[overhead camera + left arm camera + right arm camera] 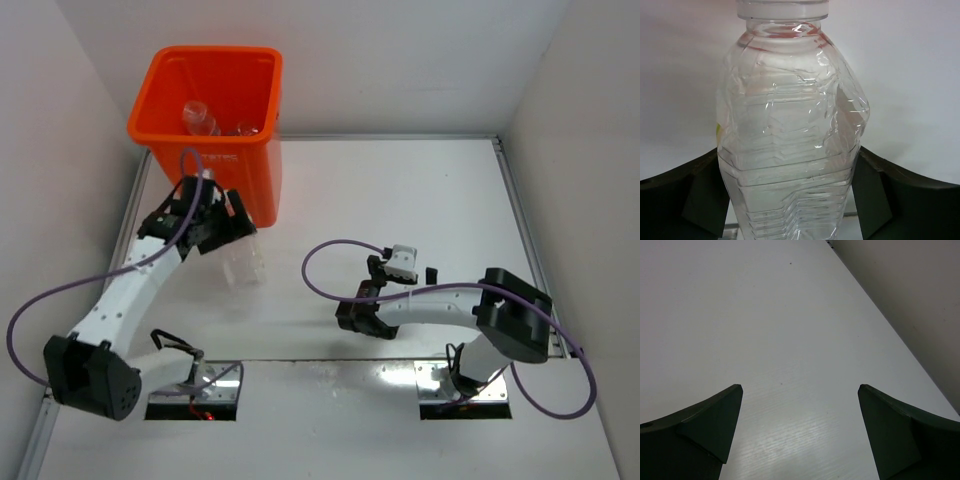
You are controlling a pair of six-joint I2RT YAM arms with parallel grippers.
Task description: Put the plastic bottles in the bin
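Observation:
The orange bin (255, 165) stands at the back left, and clear plastic bottles (202, 118) lie inside it. My left gripper (228, 228) is just in front of the bin, shut on a plain clear plastic bottle (244, 262). In the left wrist view that bottle (790, 115) fills the frame. It is dented on one side, and its white cap points toward the camera. My left gripper (789, 150) presses a dark finger against each side of it. My right gripper (362, 318) is open and empty well above the bare table; its jaws (800, 387) stand wide apart.
White walls close in the table on the left, back and right. A metal edge strip (525, 230) runs along the right side. Purple cables (330, 262) loop from both arms over the table.

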